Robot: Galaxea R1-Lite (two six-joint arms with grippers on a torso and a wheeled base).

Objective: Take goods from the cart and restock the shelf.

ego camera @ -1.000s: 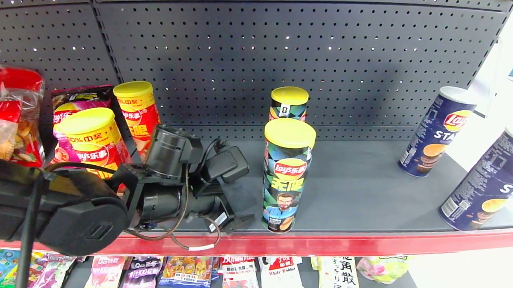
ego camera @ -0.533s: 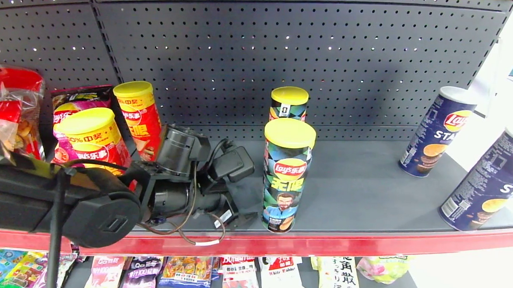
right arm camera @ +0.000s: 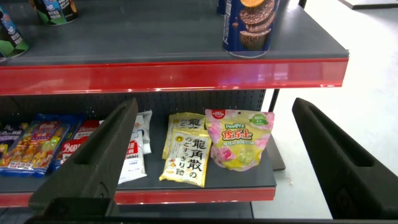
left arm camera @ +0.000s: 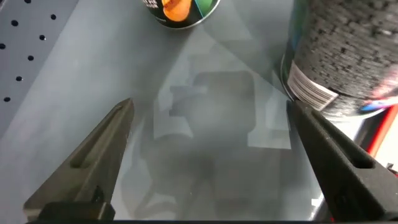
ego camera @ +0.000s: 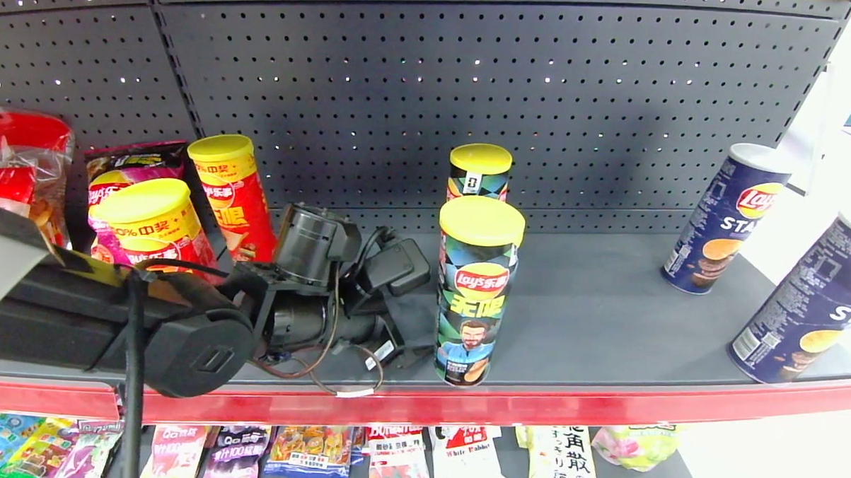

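Running the width of the head view, the shelf [ego camera: 606,323] is a dark grey deck with a red front lip [ego camera: 604,401] and a perforated back panel [ego camera: 473,92] rising behind it. Two red cans [ego camera: 153,226] stand at its left end before a row of snack bags [ego camera: 127,165]. The front green can [ego camera: 477,290] stands upright close to the lip, and the rear green can [ego camera: 479,171] is straight behind it near the panel. Two blue cans [ego camera: 727,218] stand at the right end, one near the back and one at the lip.

The left arm [ego camera: 182,322] lies over the deck between the red cans and the green ones. The left gripper [left arm camera: 211,155] is spread wide over bare deck with nothing in its grasp. The front green can sits just beside one finger [left arm camera: 329,155], perhaps touching it; the wrist view is too close to tell.

Bare deck runs from the green cans to the blue ones, the widest free stretch. The right gripper [right arm camera: 214,155] hangs below and in front of the lip, also spread wide and empty, facing the lower shelf [right arm camera: 186,186] of flat snack packets [right arm camera: 239,140]. Past the shelf's right end lies pale open floor [right arm camera: 348,155].
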